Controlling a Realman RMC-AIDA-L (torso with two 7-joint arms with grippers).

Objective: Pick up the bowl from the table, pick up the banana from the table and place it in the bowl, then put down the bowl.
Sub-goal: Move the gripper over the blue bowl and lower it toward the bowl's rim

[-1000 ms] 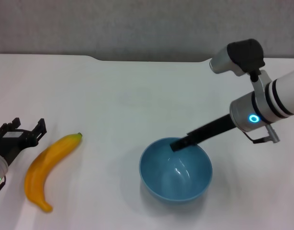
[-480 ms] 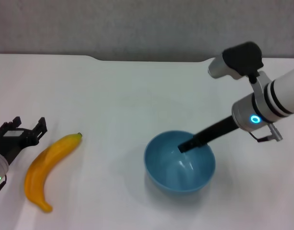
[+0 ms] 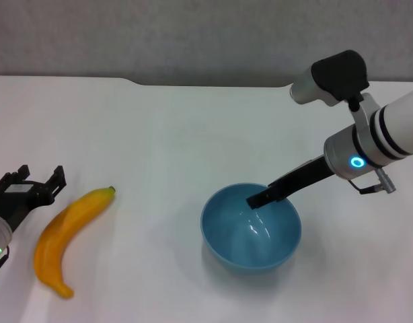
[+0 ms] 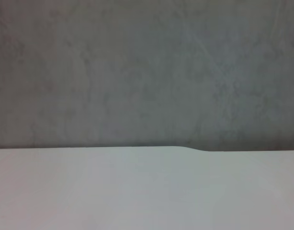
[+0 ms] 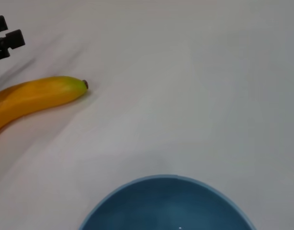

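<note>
The light-blue bowl point(image 3: 251, 227) sits on the white table point(image 3: 159, 134), with its shadow under it. My right gripper point(image 3: 260, 198) is open at the bowl's far right rim, one dark finger reaching inside. The bowl's rim also shows in the right wrist view point(image 5: 166, 203). The yellow-orange banana point(image 3: 66, 229) lies on the table at the left, green stem tip pointing to the far right; it also shows in the right wrist view point(image 5: 34, 96). My left gripper point(image 3: 28, 185) is open and empty just left of the banana's stem end, not touching it.
The table's far edge with its shallow notch point(image 3: 136, 82) meets a grey wall point(image 3: 193, 33). The left wrist view shows only that table edge point(image 4: 185, 148) and the wall. Bare tabletop lies between banana and bowl.
My right gripper has nudged the bowl slightly farther back. The banana and my left gripper have not moved.
</note>
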